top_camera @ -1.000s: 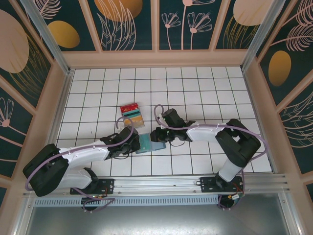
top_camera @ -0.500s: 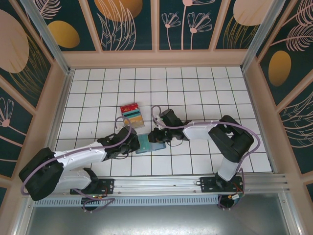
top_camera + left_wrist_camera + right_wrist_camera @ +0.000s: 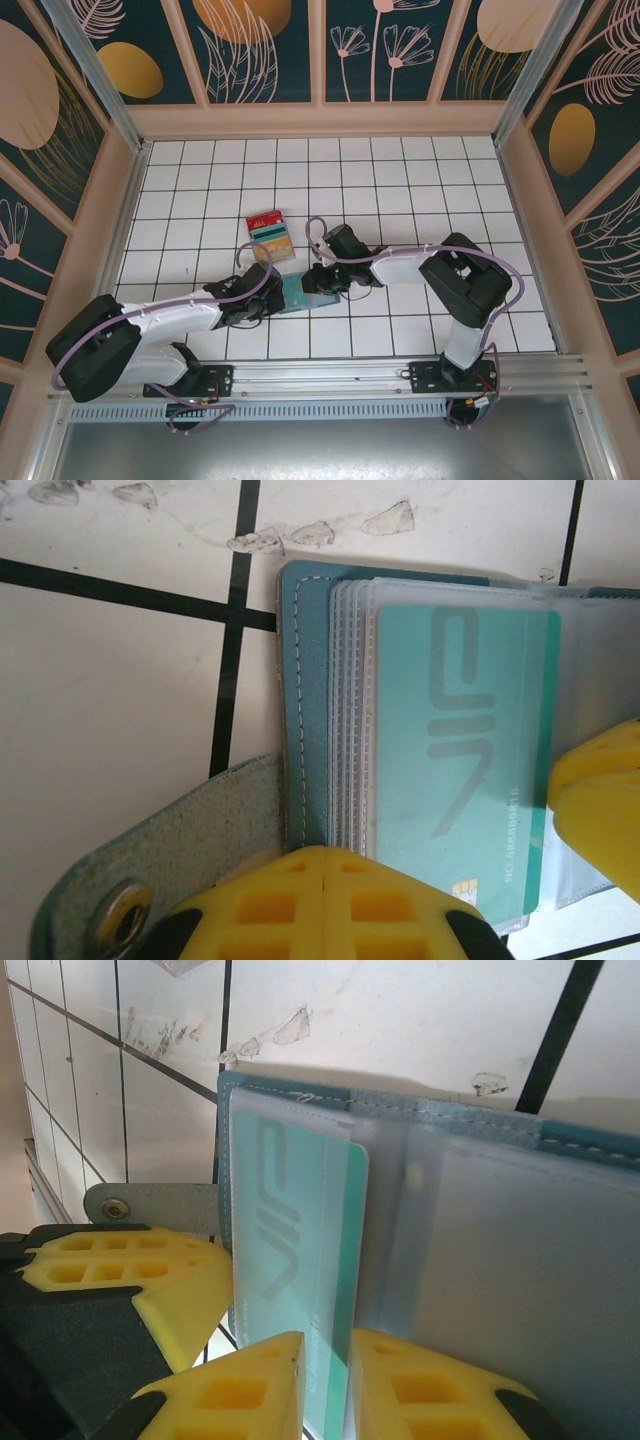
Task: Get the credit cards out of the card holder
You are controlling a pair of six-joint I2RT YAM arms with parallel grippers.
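White tiled table. The card holder lies open and flat near the middle front, between the two arms. It looks soft, light and floppy and would likely slide or lift if a card were tugged, so it needs pinning.

The left gripper has its fingers together with the holder's thin edge between them. It sits at the holder's near edge, by the snap flap.

Inside the holder is a stack of clear sleeves, slick plastic. One sleeve holds a teal card; the others look empty from here.

The card is thin, stiff and smooth, and is best taken by its exposed end and pulled straight along the sleeve. The right gripper is part open around that end.

Loose cards, red, teal and tan, overlap on the tiles just beyond the holder.
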